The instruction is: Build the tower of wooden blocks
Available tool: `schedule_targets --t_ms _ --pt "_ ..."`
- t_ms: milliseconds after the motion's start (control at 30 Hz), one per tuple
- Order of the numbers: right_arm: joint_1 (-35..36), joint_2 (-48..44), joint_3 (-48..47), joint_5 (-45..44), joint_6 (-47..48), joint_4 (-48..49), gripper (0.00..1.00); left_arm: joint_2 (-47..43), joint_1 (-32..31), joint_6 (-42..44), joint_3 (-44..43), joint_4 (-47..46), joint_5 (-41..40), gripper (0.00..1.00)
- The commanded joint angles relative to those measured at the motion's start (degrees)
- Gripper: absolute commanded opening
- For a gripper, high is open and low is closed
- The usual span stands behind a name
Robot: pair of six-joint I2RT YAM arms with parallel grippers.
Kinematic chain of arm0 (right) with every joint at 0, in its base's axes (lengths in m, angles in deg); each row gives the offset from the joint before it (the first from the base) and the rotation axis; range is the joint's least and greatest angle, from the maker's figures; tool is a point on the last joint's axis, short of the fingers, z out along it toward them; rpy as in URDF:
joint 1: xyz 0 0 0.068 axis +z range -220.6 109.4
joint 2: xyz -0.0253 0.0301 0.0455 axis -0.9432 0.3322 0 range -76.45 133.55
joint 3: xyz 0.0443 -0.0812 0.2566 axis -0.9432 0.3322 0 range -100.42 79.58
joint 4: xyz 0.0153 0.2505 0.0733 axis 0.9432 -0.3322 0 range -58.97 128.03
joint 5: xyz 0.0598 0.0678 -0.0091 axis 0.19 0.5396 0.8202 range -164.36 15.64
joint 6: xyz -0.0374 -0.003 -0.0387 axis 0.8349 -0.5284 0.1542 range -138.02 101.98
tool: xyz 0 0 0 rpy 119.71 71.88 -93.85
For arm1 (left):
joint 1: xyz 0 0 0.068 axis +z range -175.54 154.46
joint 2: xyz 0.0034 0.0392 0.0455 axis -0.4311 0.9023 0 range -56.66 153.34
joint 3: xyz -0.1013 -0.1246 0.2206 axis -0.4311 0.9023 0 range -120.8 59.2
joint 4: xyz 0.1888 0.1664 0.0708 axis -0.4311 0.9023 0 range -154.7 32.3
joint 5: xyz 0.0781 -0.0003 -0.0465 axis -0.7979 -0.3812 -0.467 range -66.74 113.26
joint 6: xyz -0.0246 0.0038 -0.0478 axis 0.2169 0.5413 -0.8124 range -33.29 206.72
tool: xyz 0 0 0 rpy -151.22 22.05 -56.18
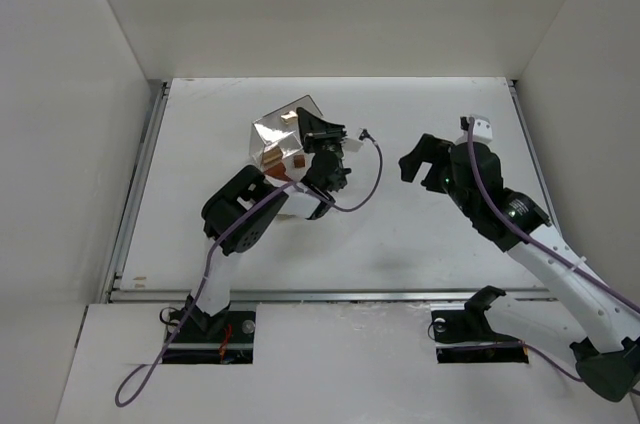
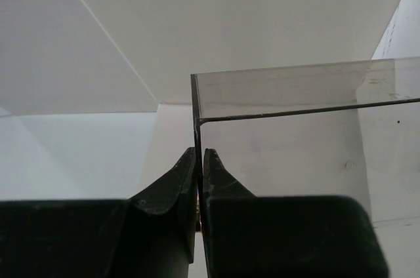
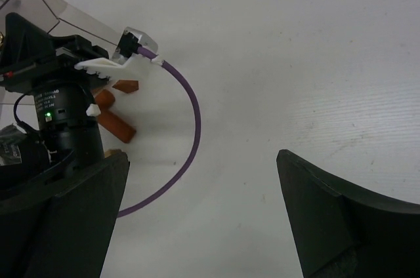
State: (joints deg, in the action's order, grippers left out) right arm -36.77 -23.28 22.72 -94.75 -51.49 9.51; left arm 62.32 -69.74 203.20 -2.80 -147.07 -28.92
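My left gripper (image 2: 199, 160) is shut on the thin wall of the clear plastic box (image 2: 289, 140), which it holds tilted off the table (image 1: 285, 134). Small wood blocks show through and under the box: reddish-brown pieces (image 1: 272, 156) and a tan one (image 1: 290, 116). In the right wrist view, reddish-brown blocks (image 3: 117, 126) (image 3: 126, 85) lie on the table beside the left wrist, with a tan corner (image 3: 117, 153) near my left finger. My right gripper (image 3: 202, 160) (image 1: 414, 157) hangs open and holds nothing, to the right of the blocks. No tower stands.
The left arm's purple cable (image 3: 190, 120) loops over the white table (image 1: 430, 244) between the two grippers. White walls enclose the table on the left, back and right. A metal rail (image 1: 330, 294) runs along the near edge.
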Motion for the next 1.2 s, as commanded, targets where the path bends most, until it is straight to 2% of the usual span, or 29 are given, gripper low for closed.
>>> schedule_targets --t_ms 0,133,333,500,667,700,733,767,800,833,867,900,933,1000,1033,1167 --pt "0.37 -1.05 0.87 -1.33 -0.98 2.32 1.0 2.31 -1.85 22.2 1.08 -28.99 -4.95 0.0" --pt "0.37 -1.05 0.87 -1.33 -0.98 2.32 1.0 2.84 -2.38 22.2 0.39 -28.47 -6.7 0.0" --pt "0.37 -1.05 0.87 -1.33 -0.98 2.32 1.0 3.37 -0.53 23.88 -6.27 -28.38 -5.03 0.0" --pt "0.37 -1.05 0.87 -1.33 -0.98 2.85 1.0 -0.41 1.74 13.52 -12.7 -14.33 -10.3 0.0" --pt "0.37 -1.05 0.87 -0.28 -0.46 2.85 1.0 -3.38 7.01 5.44 -13.76 -6.68 -14.51 0.0" --pt "0.37 -1.05 0.87 -0.27 -0.45 2.85 1.0 -4.53 7.98 2.46 -13.16 0.21 -15.31 0.0" --pt "0.37 -1.05 0.87 0.42 0.16 2.85 1.0 -5.76 8.95 -7.23 -13.15 5.93 -16.1 0.0" --pt "0.37 -1.05 0.87 1.74 1.21 2.85 1.0 -8.65 11.14 -14.72 -14.63 24.26 -17.59 0.0" --pt "0.37 -1.05 0.87 2.88 2.09 3.37 1.0 -9.98 12.29 -24.19 -16.56 38.19 -17.6 0.0" --pt "0.37 -0.53 0.87 4.37 3.14 3.38 1.0 -10.86 13.43 -36.64 -20.14 54.95 -16.82 0.0" --pt "0.37 0.35 0.87 8.21 5.59 4.94 1.0 -10.0 16.14 -62.44 -31.67 86.62 -11.24 0.0" --pt "0.37 1.14 0.87 10.34 6.92 5.57 1.0 -8.25 17.91 -73.05 -38.05 86.93 -7.18 0.0" --pt "0.37 2.02 0.87 12.54 8.15 6.09 1.0 -6.41 19.75 -80.73 -43.5 108.17 -3.05 0.0" --pt "0.89 6.23 0.35 16.85 11.92 7.5 1.0 -3.41 23.71 -89.29 -49.69 118.72 7.73 0.0" --pt "1.42 7.99 -0.26 20.35 13.07 7.51 1.0 -2.71 27.29 -92.55 -49.19 120.41 10.5 0.0" --pt "4.05 18.53 -6.84 24.68 18.61 7.51 1.0 -2.7 34.79 -96.61 -42.08 121.65 23.07 0.0"
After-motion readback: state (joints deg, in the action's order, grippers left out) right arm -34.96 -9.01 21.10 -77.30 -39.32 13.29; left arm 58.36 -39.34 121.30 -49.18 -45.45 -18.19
